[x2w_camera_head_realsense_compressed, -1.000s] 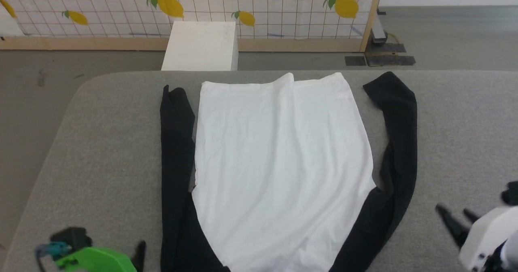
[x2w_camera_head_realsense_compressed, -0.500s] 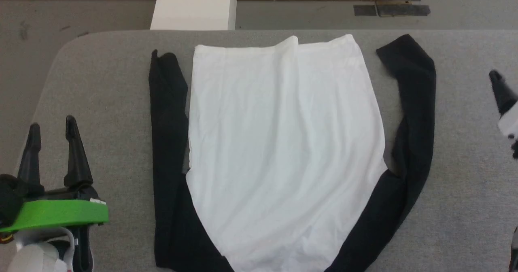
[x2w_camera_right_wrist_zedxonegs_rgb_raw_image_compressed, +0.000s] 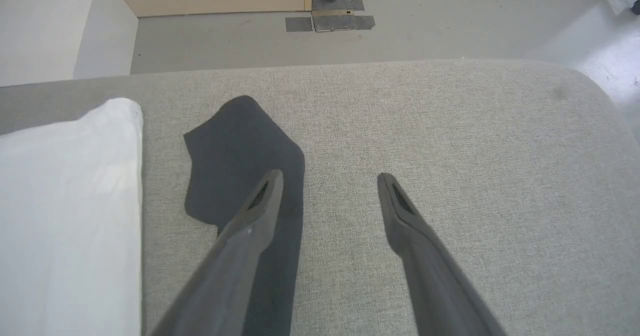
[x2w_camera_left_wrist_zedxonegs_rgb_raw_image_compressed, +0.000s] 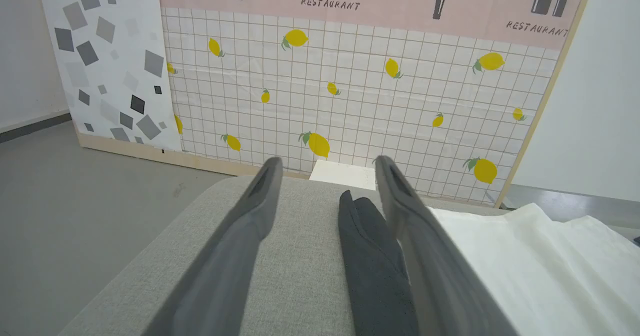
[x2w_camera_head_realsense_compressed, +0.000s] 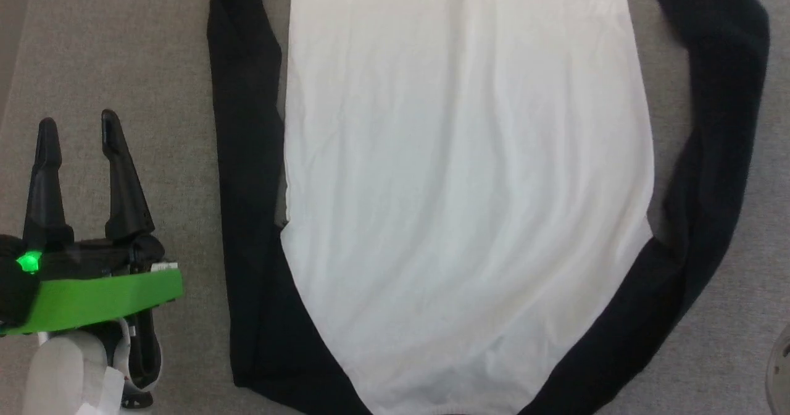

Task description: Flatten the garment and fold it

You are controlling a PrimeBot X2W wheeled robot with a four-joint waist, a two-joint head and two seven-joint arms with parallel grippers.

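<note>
The garment (x2w_camera_head_realsense_compressed: 463,180) lies spread flat on the grey table (x2w_camera_head_realsense_compressed: 123,44), white body in the middle, one black sleeve (x2w_camera_head_realsense_compressed: 247,155) down its left side and one curving down its right (x2w_camera_head_realsense_compressed: 710,155). My left gripper (x2w_camera_head_realsense_compressed: 77,128) stands open over bare table left of the left sleeve, holding nothing. Its wrist view has the left sleeve (x2w_camera_left_wrist_zedxonegs_rgb_raw_image_compressed: 372,261) between and beyond its fingers, with the white body (x2w_camera_left_wrist_zedxonegs_rgb_raw_image_compressed: 540,271) to the right. My right gripper (x2w_camera_right_wrist_zedxonegs_rgb_raw_image_compressed: 330,178) is open above the table, its left finger over the right sleeve's cuff (x2w_camera_right_wrist_zedxonegs_rgb_raw_image_compressed: 240,151).
Beyond the table's far edge (x2w_camera_right_wrist_zedxonegs_rgb_raw_image_compressed: 350,68) is grey floor (x2w_camera_right_wrist_zedxonegs_rgb_raw_image_compressed: 400,31). A lemon-patterned tiled screen (x2w_camera_left_wrist_zedxonegs_rgb_raw_image_compressed: 350,91) and a white box (x2w_camera_left_wrist_zedxonegs_rgb_raw_image_compressed: 345,175) stand behind the table. The table's rounded corners (x2w_camera_right_wrist_zedxonegs_rgb_raw_image_compressed: 595,86) lie near each gripper.
The head camera has tilted down and moved closer, so the garment fills more of the picture. My left gripper has risen into view, open; the right one has left the head view.
</note>
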